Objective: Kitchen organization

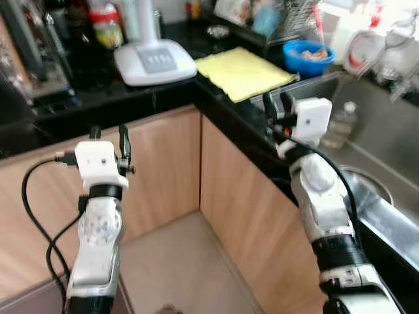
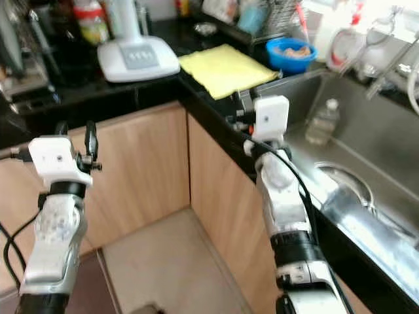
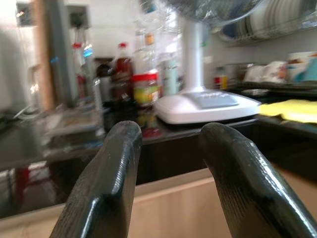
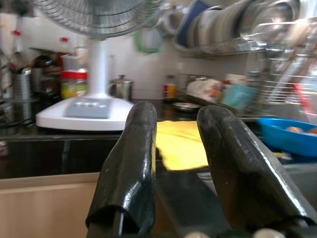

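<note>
Two silver-white segmented arms, each ending in a white box-shaped wrist housing. Left gripper [image 1: 109,137] and right gripper [image 1: 277,106]: two long, glossy black, rounded fingers each. Black cables loop along both forearms. Black collar bands ring the arm joints.

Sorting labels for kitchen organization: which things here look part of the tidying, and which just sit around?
Likely part of the job: yellow cloth, blue bowl, both open grippers, left, right.

Just about: fan base, jar, sink, dish rack.
</note>
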Tool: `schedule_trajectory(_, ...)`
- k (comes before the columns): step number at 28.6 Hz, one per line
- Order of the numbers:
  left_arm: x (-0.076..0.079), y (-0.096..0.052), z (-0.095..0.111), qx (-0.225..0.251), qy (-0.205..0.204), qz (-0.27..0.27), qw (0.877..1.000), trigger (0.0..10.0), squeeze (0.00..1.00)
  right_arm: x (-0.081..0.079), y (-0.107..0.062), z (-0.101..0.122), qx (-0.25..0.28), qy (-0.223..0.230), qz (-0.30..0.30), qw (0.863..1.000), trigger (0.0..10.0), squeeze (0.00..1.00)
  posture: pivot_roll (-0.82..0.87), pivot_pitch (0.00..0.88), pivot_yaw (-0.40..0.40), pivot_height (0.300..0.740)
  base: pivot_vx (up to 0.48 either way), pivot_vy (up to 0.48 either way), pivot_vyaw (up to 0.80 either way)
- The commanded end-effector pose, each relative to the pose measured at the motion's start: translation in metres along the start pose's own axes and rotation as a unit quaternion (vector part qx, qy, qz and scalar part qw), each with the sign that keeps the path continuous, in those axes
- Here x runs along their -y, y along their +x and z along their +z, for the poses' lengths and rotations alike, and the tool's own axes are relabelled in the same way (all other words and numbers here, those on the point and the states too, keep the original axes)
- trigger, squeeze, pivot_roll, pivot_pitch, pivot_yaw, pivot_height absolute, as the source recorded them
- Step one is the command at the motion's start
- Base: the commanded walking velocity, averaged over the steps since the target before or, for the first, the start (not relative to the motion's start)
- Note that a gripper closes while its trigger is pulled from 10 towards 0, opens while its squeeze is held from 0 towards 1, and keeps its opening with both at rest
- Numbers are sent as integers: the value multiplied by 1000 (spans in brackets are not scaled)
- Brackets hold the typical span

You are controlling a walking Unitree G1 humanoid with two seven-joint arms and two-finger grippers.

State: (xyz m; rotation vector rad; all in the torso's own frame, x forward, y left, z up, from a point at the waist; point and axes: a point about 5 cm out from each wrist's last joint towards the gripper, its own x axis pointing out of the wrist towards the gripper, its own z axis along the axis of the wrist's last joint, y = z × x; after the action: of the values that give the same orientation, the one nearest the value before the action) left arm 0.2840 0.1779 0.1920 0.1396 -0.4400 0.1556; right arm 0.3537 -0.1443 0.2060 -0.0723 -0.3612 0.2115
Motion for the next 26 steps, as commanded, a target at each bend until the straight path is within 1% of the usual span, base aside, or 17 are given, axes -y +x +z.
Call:
schedule_trajectory(1, -4, -1, 0, 0, 14, 6, 1000, 10000, 0, -9, 1, 5, 14, 7, 23, 1000, 10000, 0, -47, 0, -38, 706, 0, 0, 800)
schedule_trajectory(3, -4, 2, 3, 6, 14, 7, 1000, 10000, 0, -14, -1, 1, 9, 11, 38, 999, 10000, 0, -37, 0, -38, 706, 0, 0, 800)
schedule_trajectory(7, -6, 2, 3, 7, 16, 12, 1000, 10000, 0, -16, 0, 0, 8, 13, 46, 999, 10000, 0, -39, 0, -37, 706, 0, 0, 800)
schedule_trajectory(11, -8, -2, -2, -2, 21, 18, 1000, 10000, 0, -16, 0, -1, 5, 13, 52, 999, 10000, 0, -37, 0, -42, 706, 0, 0, 800)
schedule_trajectory(13, -9, -6, -8, -15, 27, 21, 999, 10000, 0, -16, -2, -4, 1, 14, 53, 998, 10000, 0, -37, 0, -43, 706, 0, 0, 800)
schedule_trajectory(15, -16, -12, -20, -34, 36, 33, 998, 10000, 0, -18, -4, -7, -6, 14, 57, 998, 10000, 0, -40, 0, -43, 706, 0, 0, 800)
schedule_trajectory(16, -16, -12, -20, -34, 36, 33, 998, 10000, 0, -18, -4, -7, -6, 14, 57, 998, 10000, 0, -40, 0, -43, 706, 0, 0, 800)
schedule_trajectory(17, -20, -15, -28, -48, 45, 37, 997, 10000, 0, -19, -5, -9, -9, 14, 61, 998, 10000, 0, -40, 0, -43, 706, 0, 0, 800)
schedule_trajectory(18, -22, -17, -31, -53, 48, 38, 997, 10000, 0, -18, -5, -10, -10, 14, 61, 998, 10000, 0, -40, 0, -43, 706, 0, 0, 800)
schedule_trajectory(22, -25, -23, -45, -79, 56, 40, 995, 10000, 0, -18, -5, -18, -28, 24, 69, 997, 10000, 0, -39, 0, -45, 706, 0, 0, 781)
schedule_trajectory(23, -25, -30, -58, -105, 57, 38, 992, 10000, 0, -21, -8, -29, -55, 58, 80, 994, 10000, 0, -39, 0, -44, 706, 0, 0, 0)
schedule_trajectory(24, -25, -32, -62, -115, 55, 37, 991, 10000, 0, -22, -9, -33, -63, 73, 83, 992, 10000, 0, -39, 0, -44, 706, 0, 0, 0)
schedule_trajectory(26, -24, -41, -79, -153, 42, 35, 987, 10000, 0, -23, -13, -48, -94, 102, 75, 987, 10000, 0, -42, 0, -47, 706, 0, 0, 0)
